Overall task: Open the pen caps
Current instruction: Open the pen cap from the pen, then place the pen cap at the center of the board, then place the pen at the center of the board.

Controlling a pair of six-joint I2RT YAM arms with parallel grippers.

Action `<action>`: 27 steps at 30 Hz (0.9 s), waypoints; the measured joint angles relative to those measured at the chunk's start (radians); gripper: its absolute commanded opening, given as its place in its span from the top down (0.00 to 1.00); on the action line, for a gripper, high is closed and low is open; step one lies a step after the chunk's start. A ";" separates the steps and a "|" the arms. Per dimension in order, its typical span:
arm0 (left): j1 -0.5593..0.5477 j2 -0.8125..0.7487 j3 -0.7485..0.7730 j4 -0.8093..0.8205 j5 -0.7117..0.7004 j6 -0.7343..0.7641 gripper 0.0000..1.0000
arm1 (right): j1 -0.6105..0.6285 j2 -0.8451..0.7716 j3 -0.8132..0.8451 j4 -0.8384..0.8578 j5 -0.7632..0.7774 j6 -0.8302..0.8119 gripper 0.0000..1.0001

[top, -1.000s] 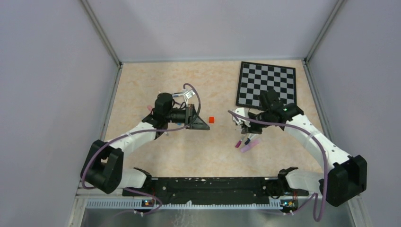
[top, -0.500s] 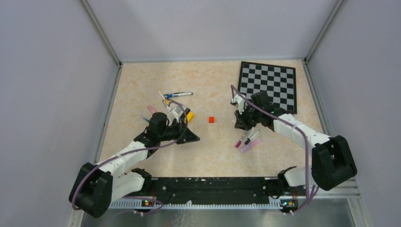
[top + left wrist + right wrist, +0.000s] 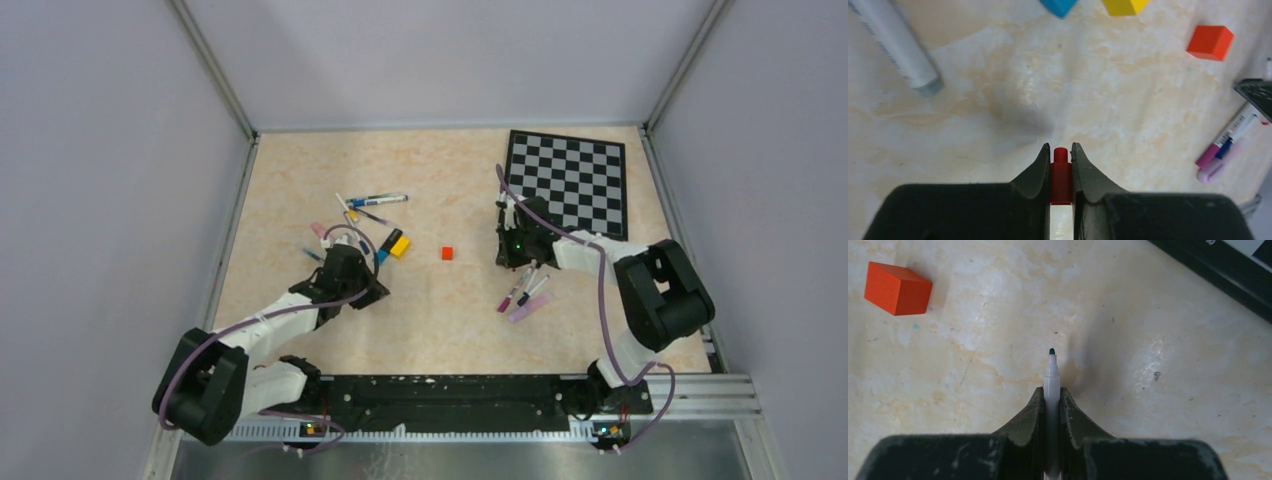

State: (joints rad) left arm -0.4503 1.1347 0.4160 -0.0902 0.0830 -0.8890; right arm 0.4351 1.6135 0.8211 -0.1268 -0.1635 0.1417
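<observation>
Both arms have drawn back and lowered: at eight o'clock of the red cube (image 3: 447, 254) the left gripper (image 3: 1061, 150) pinches a red cap (image 3: 1060, 175), while at three o'clock the right gripper (image 3: 1051, 392) clamps a bare-tipped white pen (image 3: 1051, 372), so one pen looks opened.

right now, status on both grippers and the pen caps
Left gripper shut on red cap. Right gripper shut on white pen, tip bare. Red cube off to the side, nothing in the way.
</observation>
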 measured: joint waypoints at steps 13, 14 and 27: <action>0.000 0.122 0.100 -0.109 -0.207 0.016 0.78 | 0.000 0.069 0.063 0.034 0.090 0.029 0.73; 0.000 0.125 0.102 -0.112 -0.211 0.018 0.77 | 0.000 0.071 0.065 0.037 0.090 0.029 0.72; 0.000 0.134 0.124 -0.142 -0.229 0.032 0.61 | 0.000 0.074 0.072 0.032 0.088 0.030 0.70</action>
State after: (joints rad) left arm -0.4503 1.2682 0.5396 -0.2325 -0.1463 -0.8566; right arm 0.4355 1.6875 0.8928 -0.0952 -0.0753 0.1715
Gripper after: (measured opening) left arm 0.362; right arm 0.292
